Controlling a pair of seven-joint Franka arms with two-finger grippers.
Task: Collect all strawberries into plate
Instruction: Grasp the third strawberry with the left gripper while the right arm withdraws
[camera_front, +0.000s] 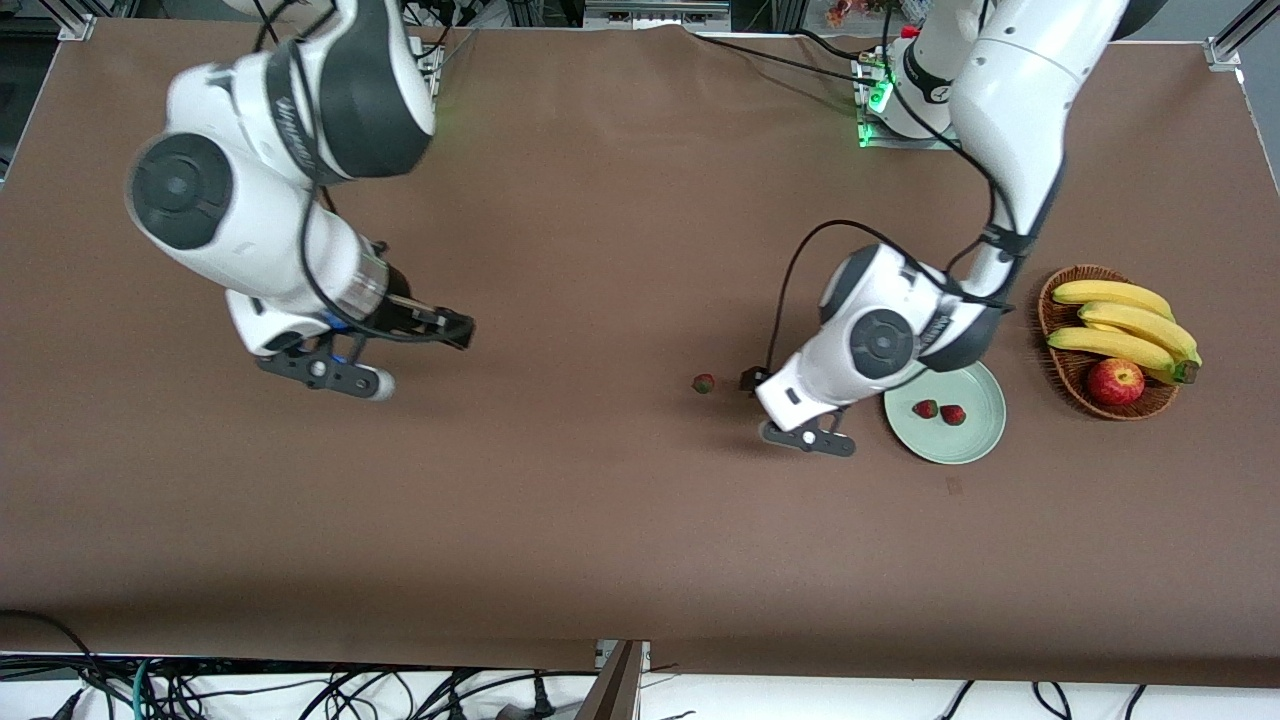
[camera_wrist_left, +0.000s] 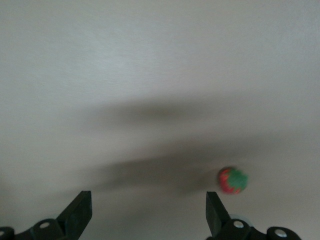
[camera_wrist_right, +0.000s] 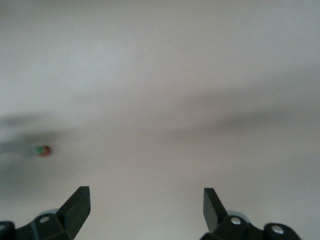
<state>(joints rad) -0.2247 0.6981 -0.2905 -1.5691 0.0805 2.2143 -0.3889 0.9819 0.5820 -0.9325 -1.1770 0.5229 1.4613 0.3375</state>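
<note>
- We count two strawberries (camera_front: 938, 411) in the plate (camera_front: 975, 445); one strawberry (camera_front: 704, 383) left on the worktop (camera_front: 600, 500), near the plate, toward the left arm's end.
- Left gripper (camera_front: 748, 380) beside that berry, fingers (camera_wrist_left: 80, 212) wide, empty; right gripper (camera_front: 455, 330) moves, fingers (camera_wrist_right: 77, 207) wide.

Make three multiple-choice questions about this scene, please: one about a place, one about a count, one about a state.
1. Where is the lone strawberry?
A. in the basket
B. on the bare table, beside the left gripper
C. on the plate

2. How many strawberries lie on the plate?
A. none
B. two
C. three

3. How does the right gripper stand?
A. open and empty
B. shut on a berry
C. shut on a banana

Answers: 1 B, the berry rests on brown cloth next to the open left gripper; 2 B, two red berries sit inside the rim; 3 A, the right wrist view shows its fingers wide apart with nothing between.
</note>
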